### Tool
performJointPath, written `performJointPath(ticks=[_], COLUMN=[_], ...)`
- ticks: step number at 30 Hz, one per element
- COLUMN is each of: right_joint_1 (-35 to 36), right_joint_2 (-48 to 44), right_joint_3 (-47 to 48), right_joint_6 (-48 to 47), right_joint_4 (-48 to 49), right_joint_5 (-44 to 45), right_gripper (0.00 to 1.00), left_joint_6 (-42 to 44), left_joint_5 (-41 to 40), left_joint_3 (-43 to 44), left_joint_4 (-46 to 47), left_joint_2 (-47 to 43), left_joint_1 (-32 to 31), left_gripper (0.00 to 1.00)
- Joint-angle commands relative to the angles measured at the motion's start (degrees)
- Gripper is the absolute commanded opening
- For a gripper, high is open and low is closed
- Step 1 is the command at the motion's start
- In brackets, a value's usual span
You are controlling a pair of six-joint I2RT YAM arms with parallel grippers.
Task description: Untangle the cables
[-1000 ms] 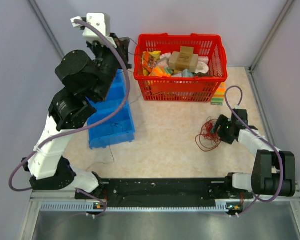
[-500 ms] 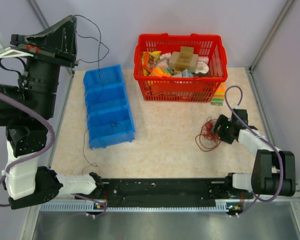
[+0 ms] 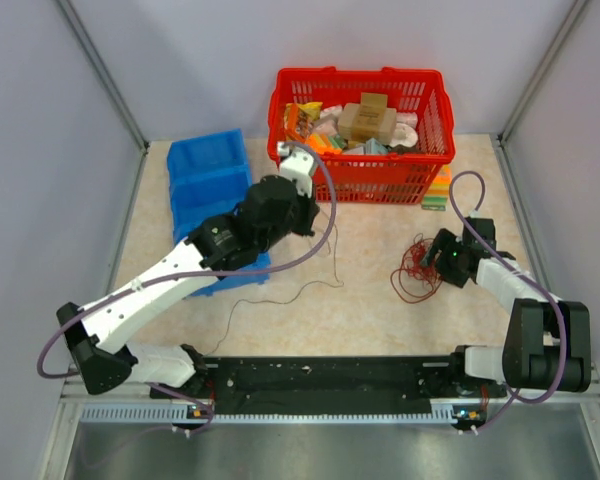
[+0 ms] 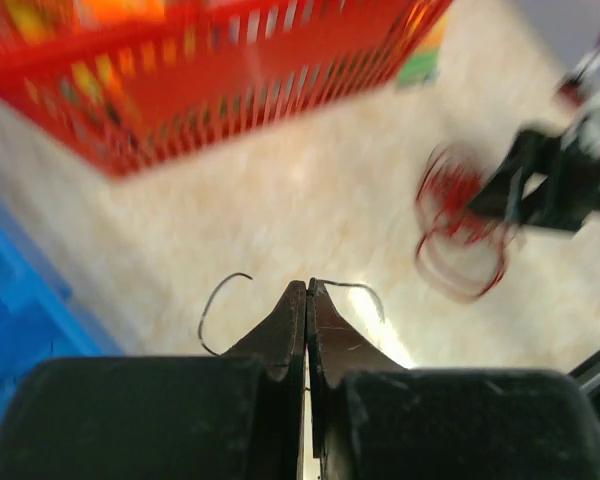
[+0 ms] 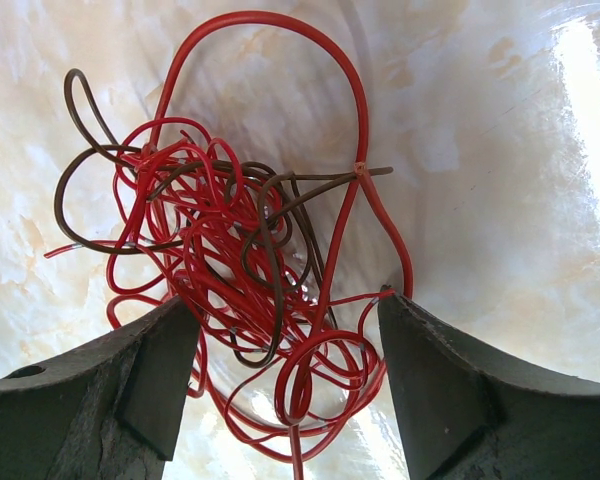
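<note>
- Loose, loopy tangle of thin red and dark-red cables (image 5: 250,290) on the desk (image 3: 370,310), right side.
- Straddled by wide-open right hand (image 5: 285,320), nothing gripped.
- Mid-desk, left hand (image 4: 307,290) pinched shut on one dark wire (image 4: 340,285).

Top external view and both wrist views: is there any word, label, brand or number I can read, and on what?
None can be read.
Packets in the red basket: print too small to read.
Brown box in it: no legible marking.
Left wrist view: blurred, nothing legible.
Cables at the right pincer: no tags or print.
Dark wire in the shut left pincer: no tag.
</note>
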Motion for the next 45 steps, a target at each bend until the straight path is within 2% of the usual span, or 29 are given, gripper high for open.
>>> performJointPath(ticks=[1, 6, 12, 18, 25, 31, 34, 35, 42, 45], right_joint_1=[-0.45, -0.36, -0.01, 0.43, 0.51, 0.6, 0.6, 0.6, 0.69, 0.69], right_joint_2=[0.64, 0.91, 1.08, 1.17, 0.56, 0.38, 0.56, 0.47, 0.99, 1.08], right_joint_3=[-0.6, -0.69, -0.6, -0.69, -0.87, -0.95, -0.95, -0.95, -0.69, -0.69], right_joint_6=[-0.69, -0.69, -0.69, -0.69, -0.78, -0.87, -0.87, -0.87, -0.78, -0.87], right_joint_4=[1.24, 1.68, 1.68, 1.86, 2.03, 2.03, 2.03, 2.03, 2.03, 2.03], right_joint_5=[-0.72, -1.25, -1.34, -1.51, -1.69, -1.78, -1.78, -1.78, -1.78, -1.86], right_gripper=[0.71, 0.71, 0.71, 0.71, 0.71, 0.71, 0.71, 0.71, 0.71, 0.71], left_joint_6=[-7.95, -13.75, -19.91, -27.2, -35.28, -42.85, -44.87, -45.4, -45.14, -46.28], left_joint_5=[-1.82, -3.77, -6.84, -1.93, -8.33, -10.1, -10.19, -10.19, -7.29, -6.59], left_joint_3=[-11.02, -21.94, -26.25, -35.82, -39.18, -42.25, -42.78, -42.7, -41.46, -41.03], left_joint_4=[-2.36, -8.42, -20.55, -22.23, -29.34, -32.16, -33.47, -34.18, -38.31, -40.5], left_joint_2=[-6.97, -8.64, -9.96, -15.66, -20.86, -22.53, -23.41, -23.85, -25.78, -25.52], left_joint_1=[0.17, 0.17, 0.09, 0.09, 0.09, 0.17, 0.17, 0.17, 0.09, 0.17], left_gripper=[0.0, 0.0, 0.0, 0.0, 0.01, 0.22, 0.24, 0.28, 0.77, 0.85])
